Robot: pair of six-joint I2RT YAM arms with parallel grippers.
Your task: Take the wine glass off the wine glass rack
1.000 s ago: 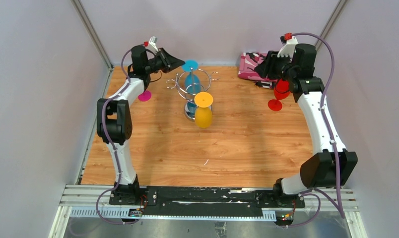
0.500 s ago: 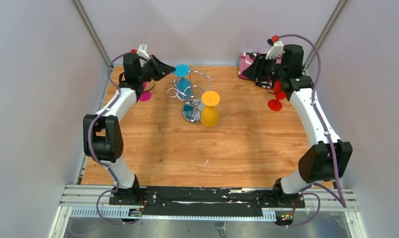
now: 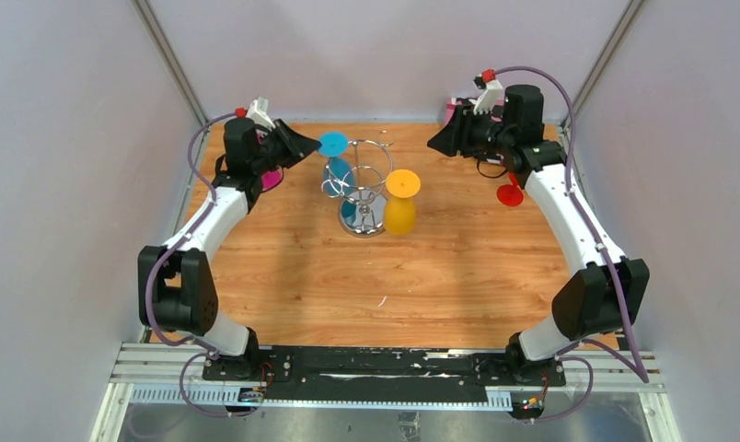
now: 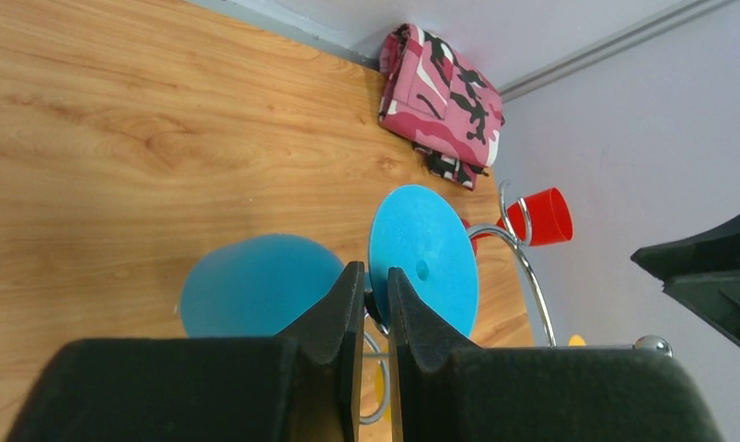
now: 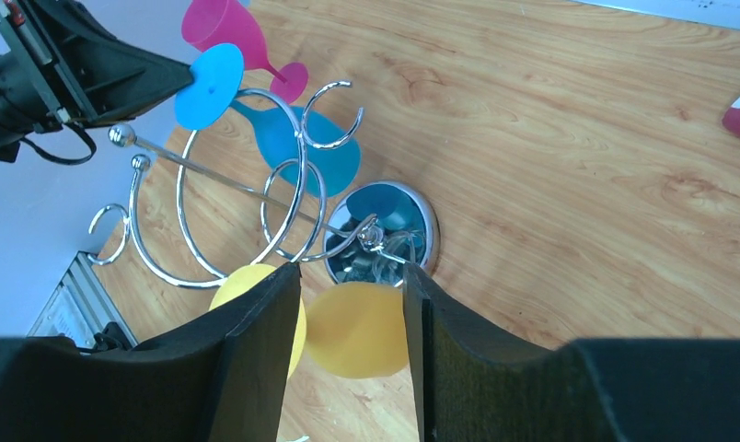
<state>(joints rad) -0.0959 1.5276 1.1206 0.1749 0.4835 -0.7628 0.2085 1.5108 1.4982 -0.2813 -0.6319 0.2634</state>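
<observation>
Now | L gripper clenched on blue wine glass foot, 10 o'clock of wine glass rack | R gripper released, 2 o'clock, not touching rack.

Both arms are wearing smooth white shells over their long links, the left arm at the left of the overhead view and the right arm at the right. Boxy black housings are covering the joints, the bulkiest ones showing low at each side of that view. A purple cable is running along each arm, and a small red-and-white fitting is capping each wrist. The left gripper and the right gripper are showing matte black, wedge-shaped fingers with flat inner faces. Black bases are anchoring both arms along the bottom edge.
</observation>
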